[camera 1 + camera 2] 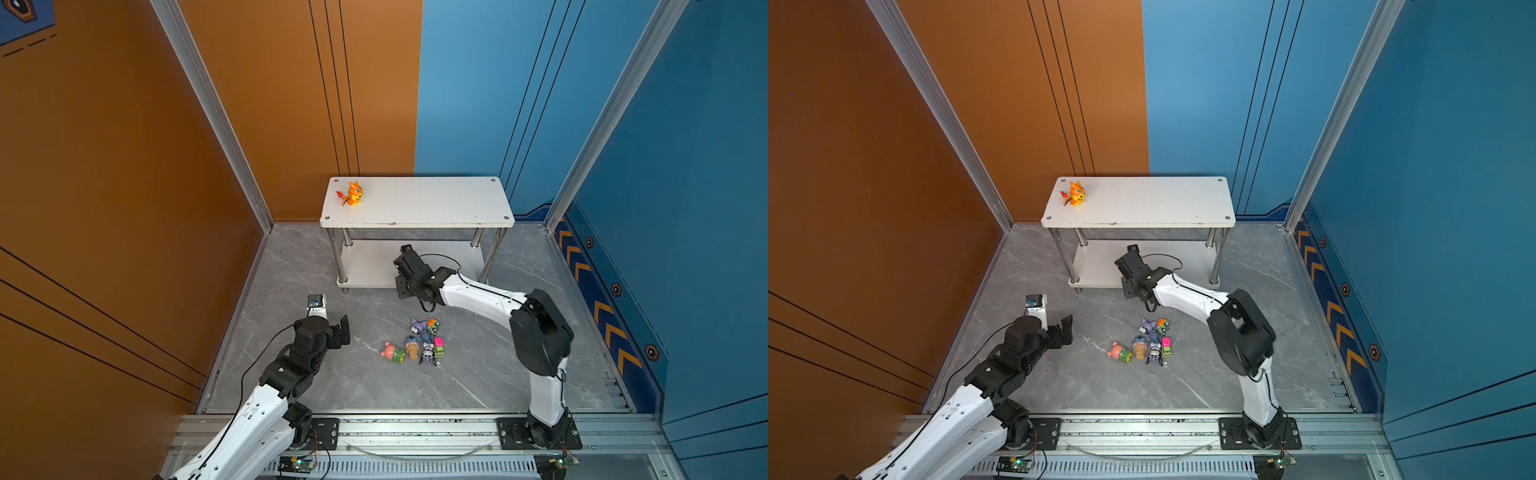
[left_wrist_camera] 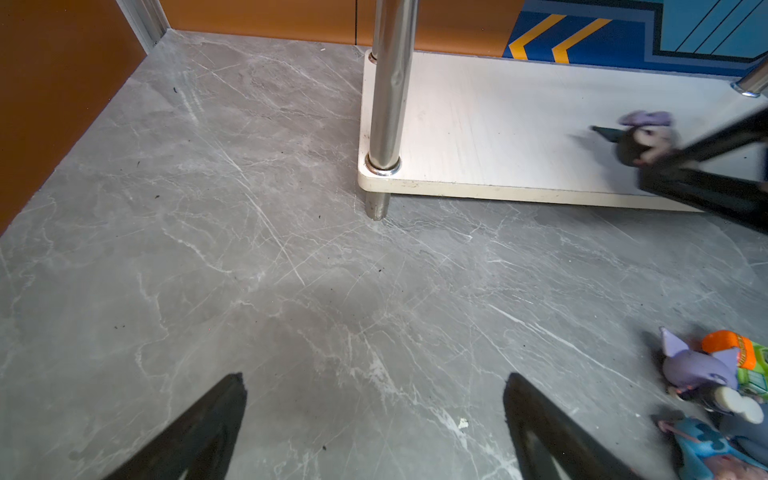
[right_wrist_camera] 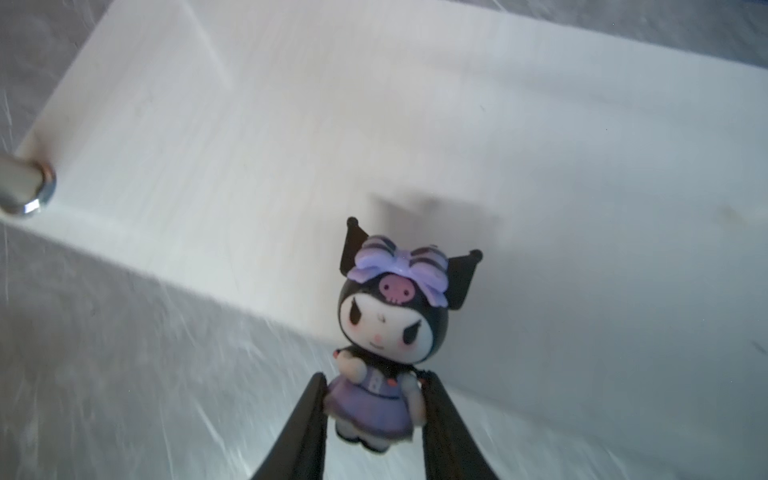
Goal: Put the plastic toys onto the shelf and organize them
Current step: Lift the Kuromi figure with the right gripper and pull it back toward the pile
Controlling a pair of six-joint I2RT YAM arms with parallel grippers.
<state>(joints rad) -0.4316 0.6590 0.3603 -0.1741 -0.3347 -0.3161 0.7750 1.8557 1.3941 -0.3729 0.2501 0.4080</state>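
Both top views look down from high at the front toward the back walls, far enough to take in the whole shelf (image 1: 417, 202) and floor (image 1: 353, 386). The left wrist camera looks low across the floor; the right wrist camera is very near. Both wrist views show the lower board (image 2: 498, 137) (image 3: 457, 104) and the black-purple figure (image 2: 642, 141) (image 3: 390, 328).

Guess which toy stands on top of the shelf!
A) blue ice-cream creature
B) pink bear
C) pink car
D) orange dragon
D: the dragon stands alone near a corner of the top board of the shelf in both top views.
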